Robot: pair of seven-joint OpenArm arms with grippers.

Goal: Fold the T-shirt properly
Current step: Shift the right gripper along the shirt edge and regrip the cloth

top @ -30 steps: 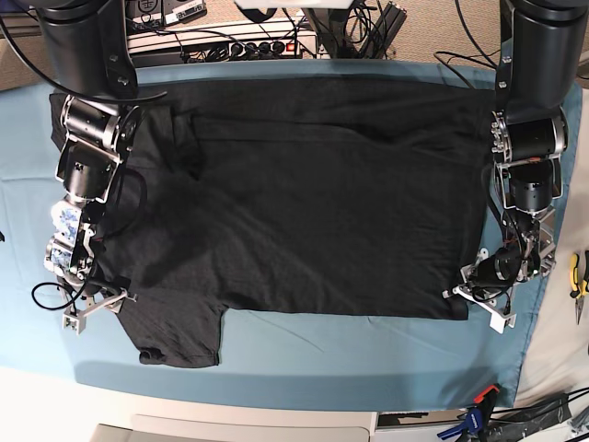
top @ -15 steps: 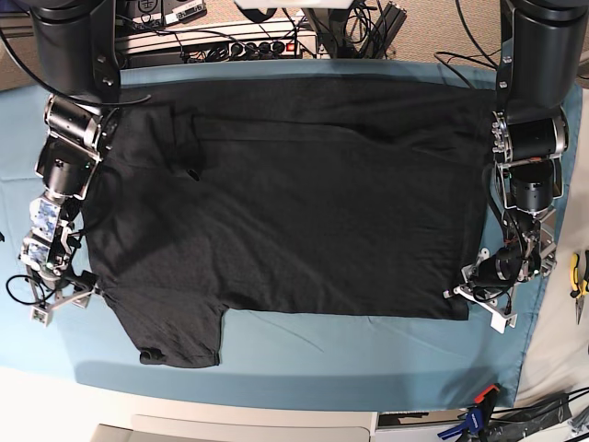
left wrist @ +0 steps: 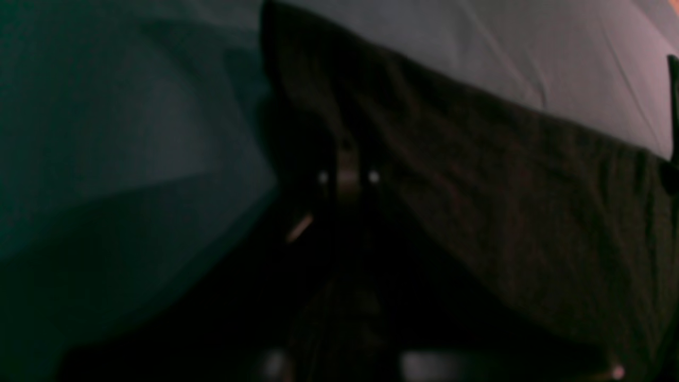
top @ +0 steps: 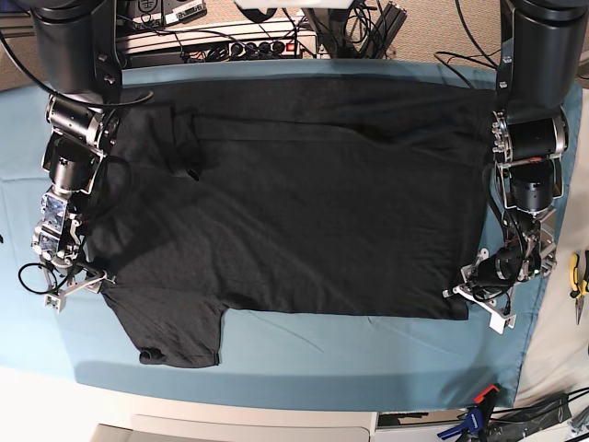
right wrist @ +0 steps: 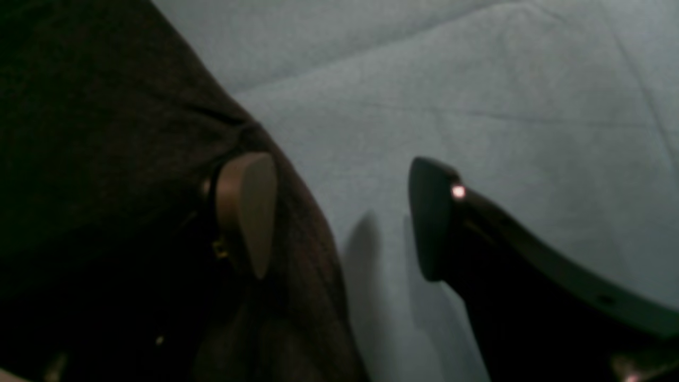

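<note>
Base view shows you the T-shirt [top: 294, 193] spread flat. Your left gripper [top: 471, 296] pinches its corner; your right gripper [top: 78, 285] gapes empty beside the sleeve

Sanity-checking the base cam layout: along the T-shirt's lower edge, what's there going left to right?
Right gripper → T-shirt → left gripper → yellow-handled pliers by the picture's right edge. Teal table cloth lies under the shirt.

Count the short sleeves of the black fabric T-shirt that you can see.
2. One sleeve lies flat at the near left edge of the black fabric T-shirt; the other sleeve is folded inward at the far left.
</note>
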